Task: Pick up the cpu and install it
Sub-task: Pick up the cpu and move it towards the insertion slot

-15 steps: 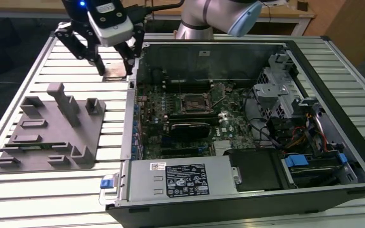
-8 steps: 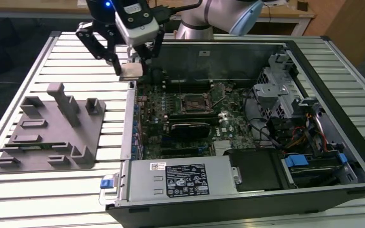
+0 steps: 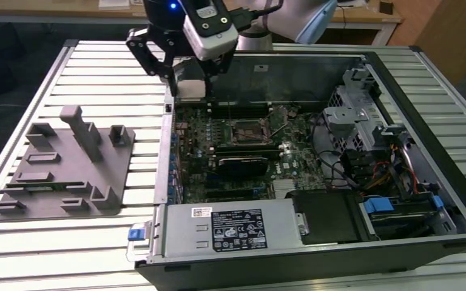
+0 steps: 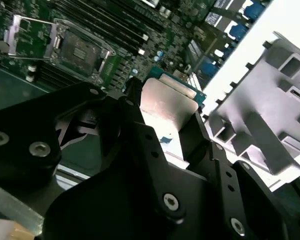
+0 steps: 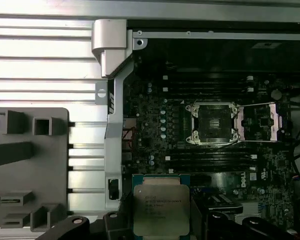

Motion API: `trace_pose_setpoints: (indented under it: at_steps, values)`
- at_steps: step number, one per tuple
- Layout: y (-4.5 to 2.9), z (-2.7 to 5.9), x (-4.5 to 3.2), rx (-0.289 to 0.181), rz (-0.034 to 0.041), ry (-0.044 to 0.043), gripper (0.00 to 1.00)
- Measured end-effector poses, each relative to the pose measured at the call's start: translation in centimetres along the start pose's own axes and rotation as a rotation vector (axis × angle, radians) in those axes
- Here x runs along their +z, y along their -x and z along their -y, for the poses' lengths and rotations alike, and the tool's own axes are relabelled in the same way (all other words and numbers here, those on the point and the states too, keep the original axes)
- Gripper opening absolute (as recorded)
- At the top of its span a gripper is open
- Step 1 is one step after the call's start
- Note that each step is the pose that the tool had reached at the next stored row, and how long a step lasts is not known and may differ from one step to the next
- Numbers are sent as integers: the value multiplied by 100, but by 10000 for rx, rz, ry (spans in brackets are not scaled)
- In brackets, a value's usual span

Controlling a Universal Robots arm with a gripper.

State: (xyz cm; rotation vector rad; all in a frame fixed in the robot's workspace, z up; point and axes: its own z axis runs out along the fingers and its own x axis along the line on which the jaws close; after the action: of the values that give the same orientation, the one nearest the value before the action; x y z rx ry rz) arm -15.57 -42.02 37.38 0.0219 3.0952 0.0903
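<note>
My gripper (image 3: 189,83) hangs above the back left corner of the open computer case (image 3: 395,79), as the exterior view shows it, and is shut on the cpu (image 3: 191,86). The cpu (image 5: 161,210) is a thin square chip with a silvery top plate, held between the black fingers (image 4: 135,107) in both wrist views. It is in the air over the motherboard's edge. The empty socket (image 5: 213,123), with its metal latch frame swung open, lies further in on the motherboard (image 3: 241,151), apart from the cpu (image 4: 167,102).
A grey plastic fixture tray (image 3: 63,176) with upright posts sits on the slatted table at the exterior view's left, beside the case. Inside the case are the power supply (image 3: 225,227), drive cages (image 3: 354,103) and cables (image 3: 378,170). Memory slots (image 5: 210,90) flank the socket.
</note>
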Motion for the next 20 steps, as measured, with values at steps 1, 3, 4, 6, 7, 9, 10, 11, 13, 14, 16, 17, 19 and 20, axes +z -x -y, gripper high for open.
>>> trace_pose_setpoints:
  at_steps: [1,3,4,6,7,9,10,11,13,14,16,17,19,20]
  values:
    - [41,0,3,-1,-6,1,54]
    - [118,-2,9,1,-20,-1,54]
    - [154,-5,13,1,-29,-1,54]
    - [225,-11,23,1,-48,-2,54]
    - [256,-15,30,2,-57,-1,54]
    - [317,-24,44,5,-78,-2,54]
    - [345,-29,51,4,-87,-2,54]
    - [370,-34,57,4,-95,-2,54]
    - [420,-46,72,4,-111,-3,54]
    - [443,-52,80,5,-118,-2,54]
    - [489,-64,97,5,-133,-2,54]
    - [510,-70,106,3,-139,-2,54]
    - [552,-83,124,1,-152,-3,54]
    - [573,-89,133,0,-159,-4,54]
